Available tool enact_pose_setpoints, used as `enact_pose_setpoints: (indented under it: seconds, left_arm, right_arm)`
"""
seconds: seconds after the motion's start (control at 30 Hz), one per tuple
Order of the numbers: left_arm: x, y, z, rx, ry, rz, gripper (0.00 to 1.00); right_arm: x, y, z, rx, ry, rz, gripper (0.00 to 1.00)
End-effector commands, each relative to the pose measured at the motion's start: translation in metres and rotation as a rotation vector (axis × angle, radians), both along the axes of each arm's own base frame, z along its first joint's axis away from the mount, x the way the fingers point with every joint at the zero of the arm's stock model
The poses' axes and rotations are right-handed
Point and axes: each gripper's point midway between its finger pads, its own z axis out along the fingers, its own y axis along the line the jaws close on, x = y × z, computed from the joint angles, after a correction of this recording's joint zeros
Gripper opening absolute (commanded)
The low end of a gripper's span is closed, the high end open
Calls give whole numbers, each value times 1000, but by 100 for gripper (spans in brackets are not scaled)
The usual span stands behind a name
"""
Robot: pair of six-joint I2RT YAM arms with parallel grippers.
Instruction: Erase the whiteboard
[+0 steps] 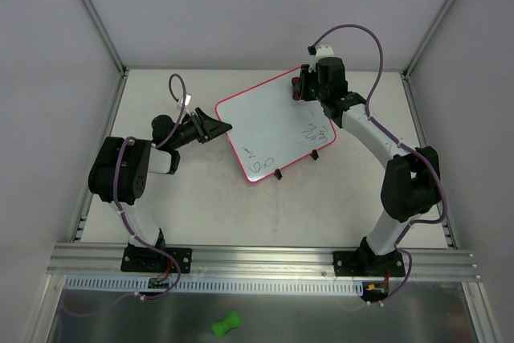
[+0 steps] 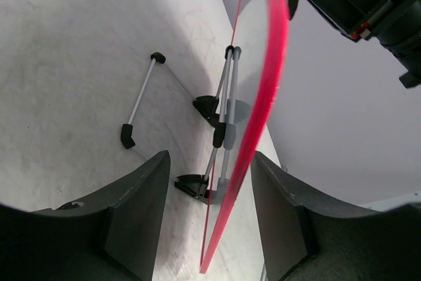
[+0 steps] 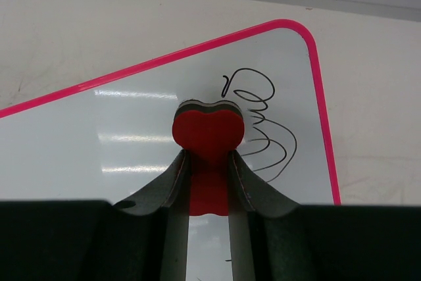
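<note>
Currently, the whiteboard [image 1: 269,122] sits skewed at mid-bench [image 1: 241,214], pink rim all round. Black scribbles [image 1: 315,130] lie toward its right corner, and more near its front edge. The right arm's fingers [image 3: 172,182] are clamped on a red eraser [image 3: 208,129], held over the board's far corner. The left arm's fingers [image 2: 141,208] are spread apart, with the rim at the board's left corner running between them.

Pink-rimmed whiteboard [image 1: 267,122], rotated askew, propped on legs, dark scribbles near two corners
</note>
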Motion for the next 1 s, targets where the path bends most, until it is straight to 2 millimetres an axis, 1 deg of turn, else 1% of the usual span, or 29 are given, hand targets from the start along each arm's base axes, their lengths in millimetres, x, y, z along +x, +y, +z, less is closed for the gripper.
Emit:
enact_pose_setpoints:
  seconds: [0.0, 0.03, 0.07, 0.13, 0.2, 0.23, 0.27, 0.37, 0.43, 0.47, 0.5, 0.53, 0.6, 0.63, 0.67, 0.8, 0.93, 0.97]
  left_arm:
    - [7, 1, 39, -54, -210, 91, 52]
    - [6, 0, 44, -68, -243, 91, 53]
    - [6, -3, 40, -73, -237, 86, 53]
    - [8, -6, 41, -86, -239, 90, 54]
    - [6, -9, 44, -97, -276, 98, 56]
    - [4, -8, 42, -97, -274, 117, 57]
    - [7, -7, 44, -94, -287, 144, 57]
    - [6, -12, 50, -92, -314, 142, 56]
    - [6, -15, 55, -95, -329, 135, 53]
    - [6, -16, 56, -97, -330, 129, 50]
    - [5, -17, 56, -104, -321, 116, 35]
    - [7, -18, 58, -109, -324, 111, 27]
    - [6, -21, 55, -111, -313, 84, 13]
    - [7, -22, 55, -115, -309, 78, 2]
    - [7, -23, 53, -115, -303, 72, 0]
    - [3, -27, 55, -115, -310, 25, 0]
    - [-1, -33, 62, -107, -337, -60, 0]
    - [-5, -36, 61, -99, -341, -100, 0]
  right_arm:
    - [4, -2, 33, 17, -88, -2, 0]
    - [4, -2, 34, 19, -90, 0, 0]
    - [3, -2, 34, 19, -90, 0, 0]
    - [3, -2, 33, 19, -87, -1, 0]
    - [3, -3, 31, 19, -84, 0, 0]
    - [3, -3, 32, 20, -86, 0, 0]
    - [3, -3, 30, 20, -83, 0, 0]
    - [4, -4, 29, 23, -81, -1, 1]
    - [4, -4, 29, 27, -79, -2, 0]
    - [4, -4, 28, 28, -79, -2, 0]
    - [5, -5, 28, 26, -78, -2, 0]
    - [5, -5, 27, 28, -75, -5, 0]
    - [5, -5, 25, 26, -72, -5, 0]
    - [6, -5, 25, 27, -71, -6, 0]
    - [5, -5, 24, 28, -69, -6, 0]
    - [7, -7, 22, 25, -66, -10, 0]
    - [7, -8, 21, 23, -64, -10, 0]
    - [7, -8, 21, 24, -63, -12, 0]
